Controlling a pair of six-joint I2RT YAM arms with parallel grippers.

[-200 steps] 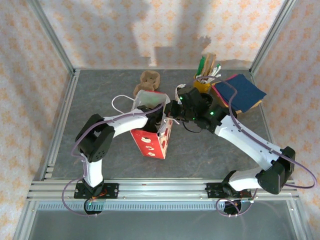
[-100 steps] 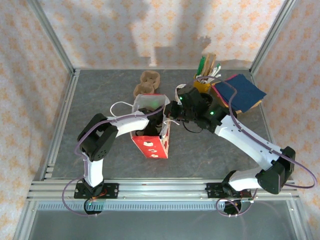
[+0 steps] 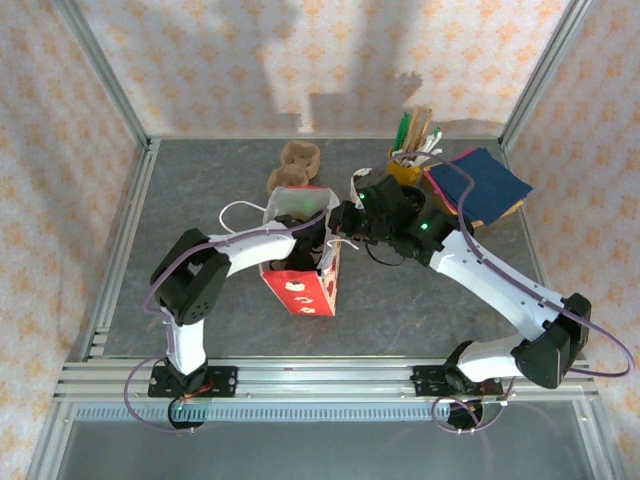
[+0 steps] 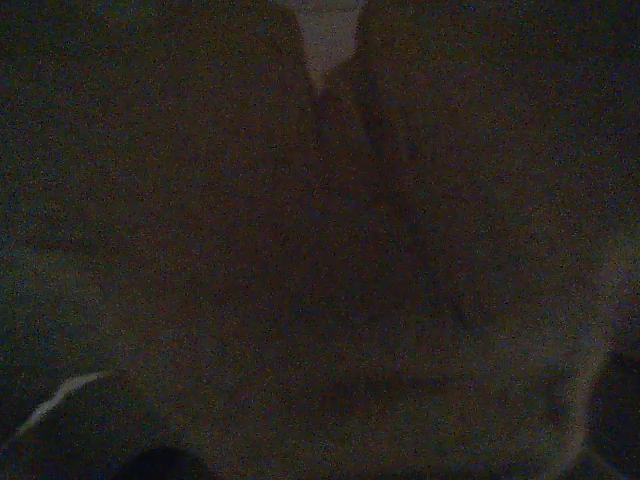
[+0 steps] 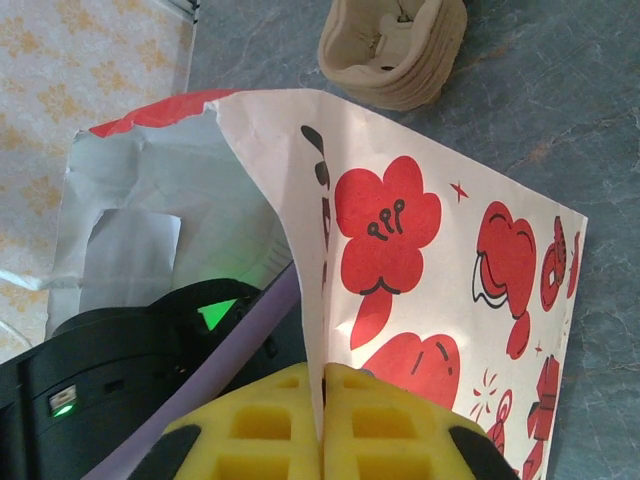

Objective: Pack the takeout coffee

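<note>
A white paper bag with red prints (image 3: 300, 288) stands mid-table, its mouth held wide. My right gripper (image 3: 340, 222) is shut on the bag's right rim. In the right wrist view its yellow pads (image 5: 385, 425) pinch the paper edge of the bag (image 5: 430, 250), the right gripper (image 5: 323, 405) fully closed on it. My left arm's wrist (image 3: 302, 238) reaches down into the bag's mouth, and its black body with a green light (image 5: 150, 350) sits inside. The left fingers are hidden in the dark of the bag. The takeout coffee is hidden.
A brown moulded-cardboard carrier (image 3: 295, 165) lies just behind the bag, also seen as the carrier (image 5: 392, 45). A yellow cup of stirrers and cutlery (image 3: 408, 160) stands at the back right, beside a stack of blue and orange napkins (image 3: 480, 185). Metal frame posts border the table.
The bag has shifted slightly and its mouth shows a little wider. The left wrist sits a bit further into it. The right gripper keeps its hold on the rim.
</note>
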